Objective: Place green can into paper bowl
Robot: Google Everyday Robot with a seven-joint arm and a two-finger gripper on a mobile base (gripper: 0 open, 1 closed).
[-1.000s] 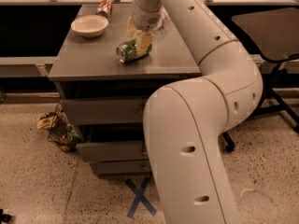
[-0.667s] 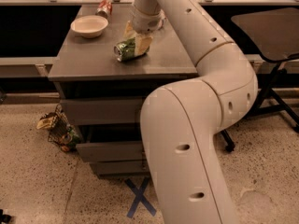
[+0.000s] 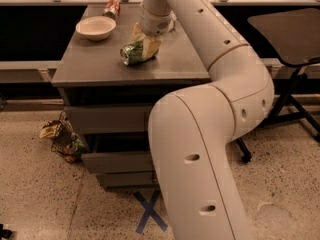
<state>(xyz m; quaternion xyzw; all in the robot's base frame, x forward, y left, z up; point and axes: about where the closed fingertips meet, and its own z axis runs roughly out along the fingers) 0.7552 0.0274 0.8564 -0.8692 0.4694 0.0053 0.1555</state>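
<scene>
The green can (image 3: 132, 53) lies on its side near the middle of the grey table top (image 3: 95, 69), silver end facing left. My gripper (image 3: 146, 47) comes down from above with its yellowish fingers (image 3: 151, 45) closed around the can's right half. The paper bowl (image 3: 95, 27) stands upright and holds nothing at the table's back left, about a can's length left of and behind the can.
A red-and-white can (image 3: 112, 7) lies at the table's back edge, right of the bowl. A black chair (image 3: 287, 34) stands to the right. A wire basket with litter (image 3: 65, 140) sits on the floor at left. Blue tape (image 3: 150, 211) marks the floor.
My gripper and the green can have moved a little to the left, toward the bowl. The bowl has not moved.
</scene>
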